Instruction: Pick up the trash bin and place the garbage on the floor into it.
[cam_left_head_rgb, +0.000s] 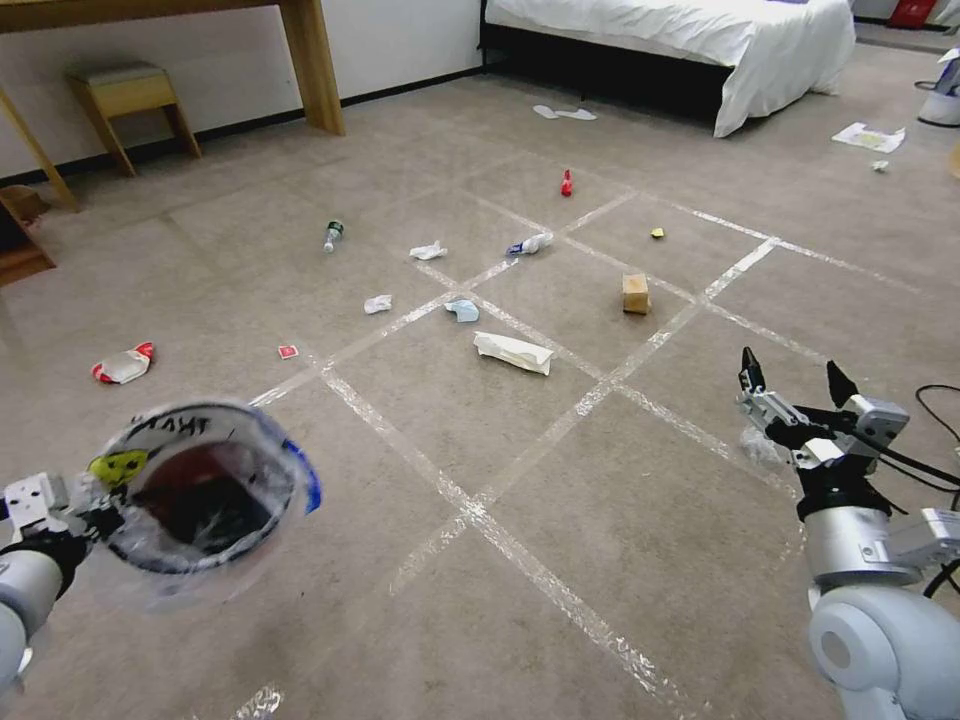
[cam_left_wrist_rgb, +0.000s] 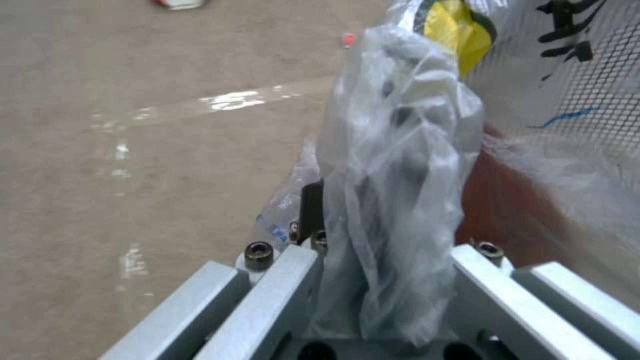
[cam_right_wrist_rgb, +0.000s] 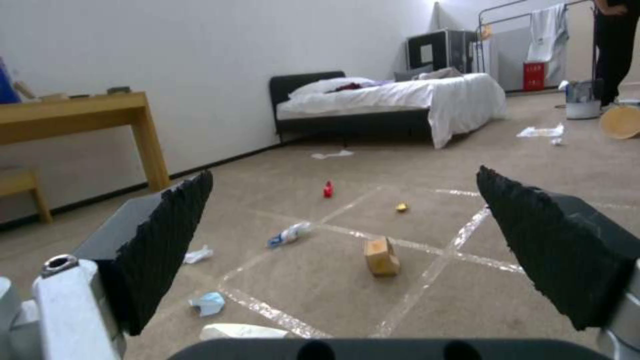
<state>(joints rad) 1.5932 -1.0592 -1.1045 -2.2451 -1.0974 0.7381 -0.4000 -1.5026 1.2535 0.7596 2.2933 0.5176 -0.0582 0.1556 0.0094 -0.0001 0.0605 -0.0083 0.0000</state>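
Red trash bin (cam_left_head_rgb: 205, 490) at seven o'clock, off the carpet, rim pinched with bunched liner by left gripper (cam_left_head_rgb: 85, 500); could slip on plastic. Right gripper (cam_left_head_rgb: 795, 385) at four o'clock, spread wide, empty. Garbage scattered ahead: brown box (cam_left_head_rgb: 636, 293), crumpled paper (cam_left_head_rgb: 513, 351).

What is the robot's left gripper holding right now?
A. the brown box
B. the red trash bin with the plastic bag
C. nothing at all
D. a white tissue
B. In the head view the left gripper grips the rim of the trash bin, lifted off the carpet, while the brown box lies on the floor ahead.
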